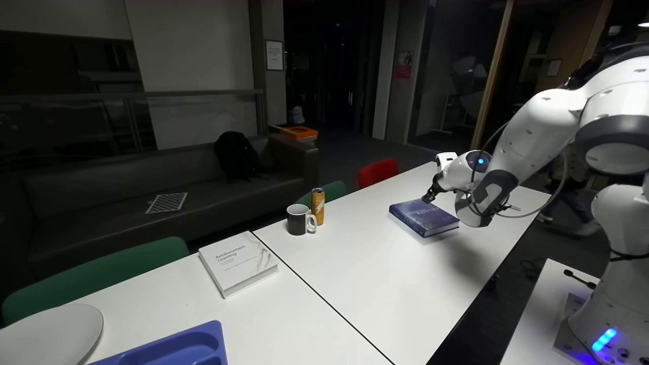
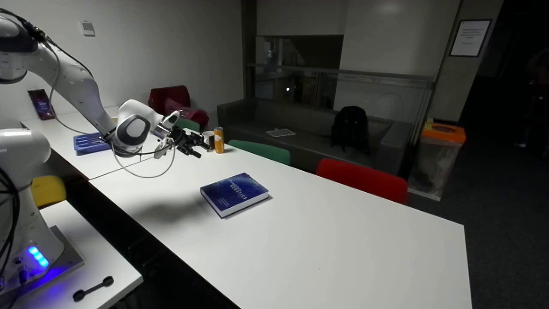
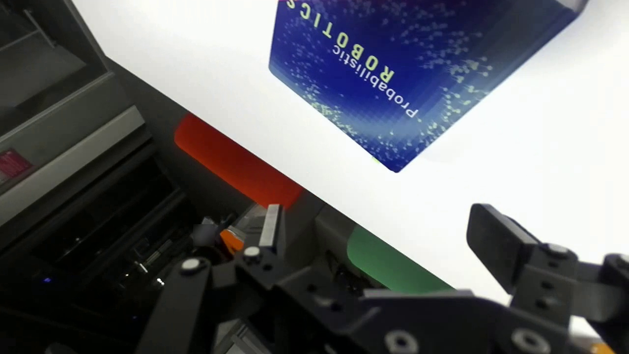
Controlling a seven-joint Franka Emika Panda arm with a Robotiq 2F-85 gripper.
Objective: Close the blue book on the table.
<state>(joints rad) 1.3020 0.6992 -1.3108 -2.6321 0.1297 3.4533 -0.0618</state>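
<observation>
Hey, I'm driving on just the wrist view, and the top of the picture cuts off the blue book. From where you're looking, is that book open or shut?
Observer: Shut. In an exterior view the whole blue book shows, lying with its cover flat down over the pages.
Operator: Okay. Am I touching anything?
Observer: No. In an exterior view the claw hangs in the air above the table, apart from the book.
Operator: Got it. Anything else lying out that I can't see?
Observer: Yes, in an exterior view a white book also lies on the table, shut.
</observation>
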